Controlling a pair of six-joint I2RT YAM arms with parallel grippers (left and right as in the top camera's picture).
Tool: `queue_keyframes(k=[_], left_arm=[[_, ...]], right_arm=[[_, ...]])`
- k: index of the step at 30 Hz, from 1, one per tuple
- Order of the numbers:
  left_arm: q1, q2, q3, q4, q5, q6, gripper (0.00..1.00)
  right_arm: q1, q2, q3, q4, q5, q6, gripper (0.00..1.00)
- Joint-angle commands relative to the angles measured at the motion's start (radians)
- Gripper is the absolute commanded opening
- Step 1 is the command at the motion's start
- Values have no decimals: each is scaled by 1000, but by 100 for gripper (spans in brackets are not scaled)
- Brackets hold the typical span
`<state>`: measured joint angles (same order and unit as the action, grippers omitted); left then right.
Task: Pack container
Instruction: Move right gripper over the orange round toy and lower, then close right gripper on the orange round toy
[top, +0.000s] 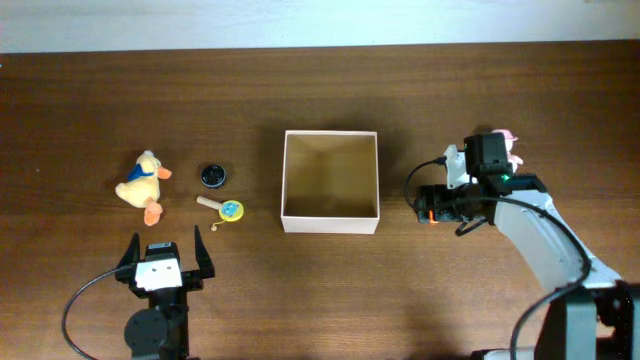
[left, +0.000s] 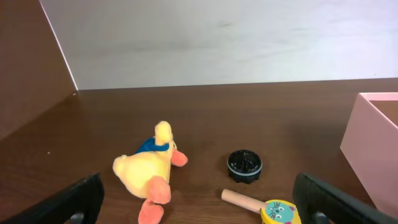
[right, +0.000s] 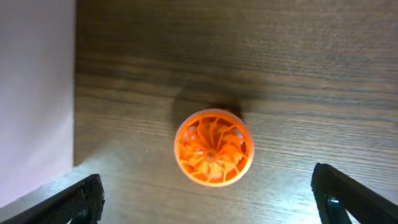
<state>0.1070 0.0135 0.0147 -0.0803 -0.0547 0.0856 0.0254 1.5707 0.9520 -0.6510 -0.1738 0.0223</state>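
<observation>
My right tool (right: 208, 196) spread wide above orange wheel toy (right: 213, 147), nothing gripped. Left tool (top: 167, 248) spread, idle. Box (top: 330, 221) mid tabletop (top: 330, 300), empty. Risk: round toy squirts sideways if my pinch lands off-centre.

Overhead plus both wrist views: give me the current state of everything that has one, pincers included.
container: upright, open-topped, empty.
plush duck: lying on its side, outside the container.
black round cap: lying flat, loose.
wooden-handled toy: lying flat, loose.
orange wheel: lying flat, ungripped.
left pincer: open, holding nothing.
right pincer: open, holding nothing, poised over the orange wheel.
</observation>
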Motion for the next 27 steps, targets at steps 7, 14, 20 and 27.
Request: queue_keyframes(k=[7,14,20,27], left_arm=[[1,-8,-5,0,14,9,99],[1,-8,-5,0,14,9,99],[1,-8,-5,0,14,9,99],[1,-8,-5,0,14,9,99]], right_arm=[[-6,72,15,62,53,134,96],[-6,75,15,72,55,171,95],[14,78,12,64,51,173,95],[52,126,11,71,51,178,95]])
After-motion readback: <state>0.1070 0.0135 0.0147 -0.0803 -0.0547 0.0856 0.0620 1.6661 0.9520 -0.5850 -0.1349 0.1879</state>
